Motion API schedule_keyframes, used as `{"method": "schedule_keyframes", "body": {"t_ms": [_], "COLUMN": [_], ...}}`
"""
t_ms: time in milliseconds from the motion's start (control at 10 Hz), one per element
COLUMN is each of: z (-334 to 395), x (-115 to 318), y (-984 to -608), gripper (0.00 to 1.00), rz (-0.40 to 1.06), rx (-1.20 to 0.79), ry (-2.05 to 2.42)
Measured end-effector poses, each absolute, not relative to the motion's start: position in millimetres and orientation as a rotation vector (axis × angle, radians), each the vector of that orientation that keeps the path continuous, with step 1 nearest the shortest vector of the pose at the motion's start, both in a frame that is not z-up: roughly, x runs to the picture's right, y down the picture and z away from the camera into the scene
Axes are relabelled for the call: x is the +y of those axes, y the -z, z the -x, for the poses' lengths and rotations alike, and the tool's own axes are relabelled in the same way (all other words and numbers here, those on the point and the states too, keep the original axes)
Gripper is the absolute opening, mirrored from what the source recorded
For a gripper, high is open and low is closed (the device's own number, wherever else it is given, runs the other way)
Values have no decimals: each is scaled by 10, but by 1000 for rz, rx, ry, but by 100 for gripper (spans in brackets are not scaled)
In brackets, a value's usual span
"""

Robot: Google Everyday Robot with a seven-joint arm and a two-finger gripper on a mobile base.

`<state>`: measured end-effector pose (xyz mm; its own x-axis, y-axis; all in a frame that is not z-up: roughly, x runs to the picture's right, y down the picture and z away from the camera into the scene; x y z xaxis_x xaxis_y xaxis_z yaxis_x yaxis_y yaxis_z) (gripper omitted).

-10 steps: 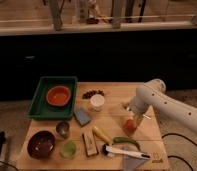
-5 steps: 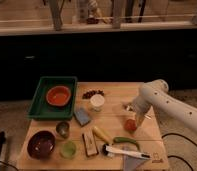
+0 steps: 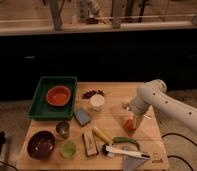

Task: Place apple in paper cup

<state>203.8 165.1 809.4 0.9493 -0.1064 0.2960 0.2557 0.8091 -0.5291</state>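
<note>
The apple (image 3: 128, 125) is small and red-orange and sits on the wooden table right of centre. My gripper (image 3: 133, 120) comes down from the white arm (image 3: 151, 95) and is right at the apple, against its upper right side. The arm hides how it meets the fruit. The white paper cup (image 3: 97, 102) stands upright to the left and farther back, apart from the apple and the gripper.
A green tray (image 3: 42, 107) holding an orange bowl (image 3: 58, 95) is at the back left. A dark red berry cluster (image 3: 93, 93) lies behind the cup. In front are a blue sponge (image 3: 82, 116), metal cup (image 3: 63, 129), green cup (image 3: 68, 149), dark bowl (image 3: 40, 144), brown block (image 3: 89, 143), yellow item (image 3: 101, 134), green item (image 3: 126, 142) and white brush (image 3: 124, 152).
The arm shifted slightly and settled over the apple. The apple has stayed in about the same spot.
</note>
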Motion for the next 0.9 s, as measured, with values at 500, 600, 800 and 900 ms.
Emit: {"method": "schedule_keyframes", "body": {"t_ms": [500, 600, 800, 900], "z": [-1991, -1983, -1977, -1978], "x": [1764, 1794, 1866, 1869], "y": [-8122, -8139, -8169, -8170], "gripper": [80, 80, 80, 80], "rz": [643, 652, 668, 668], "rx": [-285, -290, -299, -299], "ry": [205, 205, 204, 204]}}
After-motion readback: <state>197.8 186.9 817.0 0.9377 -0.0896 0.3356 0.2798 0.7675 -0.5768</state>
